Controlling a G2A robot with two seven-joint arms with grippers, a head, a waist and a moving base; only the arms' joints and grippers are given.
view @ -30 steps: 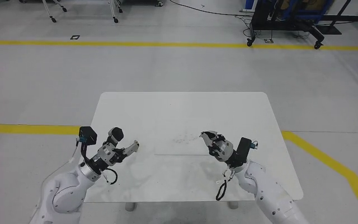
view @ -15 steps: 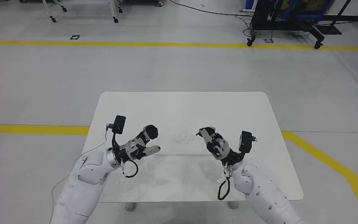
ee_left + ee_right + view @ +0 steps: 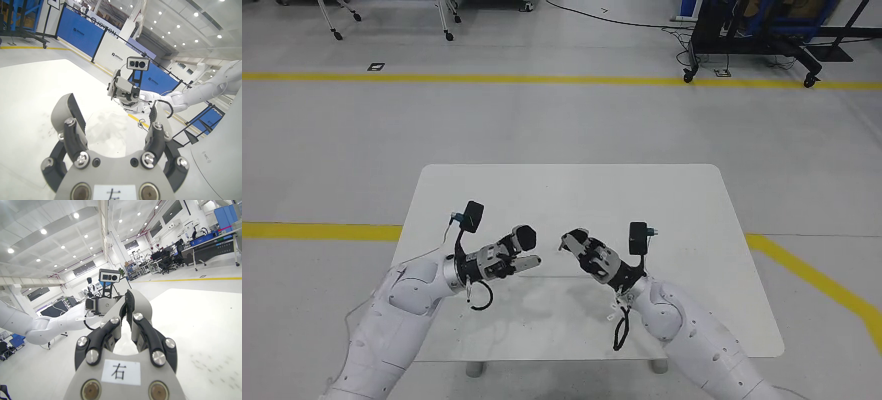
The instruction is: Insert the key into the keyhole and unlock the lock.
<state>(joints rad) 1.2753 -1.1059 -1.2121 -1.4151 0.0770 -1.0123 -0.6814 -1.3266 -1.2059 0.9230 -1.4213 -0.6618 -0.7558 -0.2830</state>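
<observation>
Both arms hang low over the middle of the white table, with their grippers turned toward each other and a small gap between them. My left gripper is open; in its own view the two padded fingers are spread wide around bare tabletop, holding nothing. My right gripper faces it from the other side. Its ribbed pads are pressed together, and I see nothing between them. The left wrist view also shows the right gripper farther off, with its wrist camera above it.
The tabletop carries faint grey scuff marks near its middle. Its front edge lies just behind both forearms. Yellow floor lines run beyond the table, and racks on wheels stand far off.
Both arms have swung inward from the table's front corners toward its middle. The grippers have turned to face each other and now sit much closer together.
</observation>
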